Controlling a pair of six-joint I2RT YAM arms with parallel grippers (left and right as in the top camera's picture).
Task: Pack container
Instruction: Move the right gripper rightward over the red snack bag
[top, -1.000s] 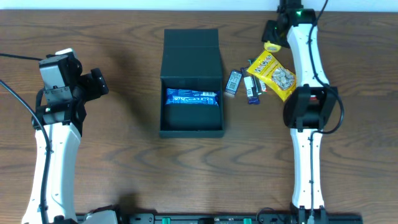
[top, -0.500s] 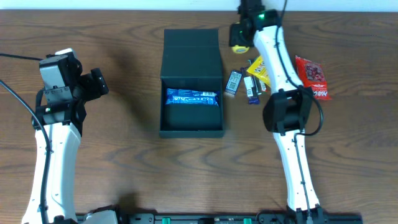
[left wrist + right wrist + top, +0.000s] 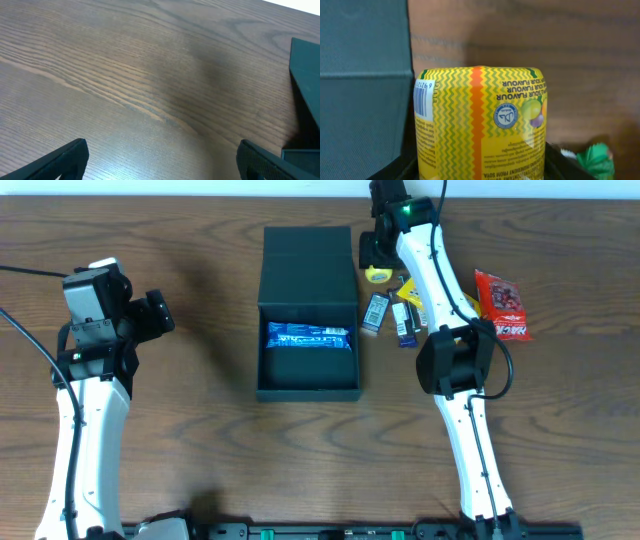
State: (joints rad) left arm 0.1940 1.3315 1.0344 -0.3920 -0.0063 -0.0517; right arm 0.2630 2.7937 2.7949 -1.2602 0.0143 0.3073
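The black container [image 3: 308, 320] lies open in the middle of the table, its flap lid [image 3: 308, 255] laid back. A blue snack packet [image 3: 307, 337] lies inside. My right gripper [image 3: 378, 262] is shut on a yellow zigzag-patterned can [image 3: 480, 125], held just right of the lid; the can also shows in the overhead view [image 3: 377, 274]. In the right wrist view the container [image 3: 362, 90] is at the left. My left gripper [image 3: 160, 160] is open and empty over bare table, left of the container [image 3: 305, 85].
Loose snacks lie right of the container: a grey packet [image 3: 375, 311], a dark packet [image 3: 403, 325], a yellow bag [image 3: 415, 292] partly under my right arm, and a red bag [image 3: 501, 303] further right. A green wrapper [image 3: 592, 155] shows in the right wrist view.
My right gripper has carried the yellow can leftward from the snack pile and down to beside the container's lid. The red bag is uncovered. The left arm has not moved.
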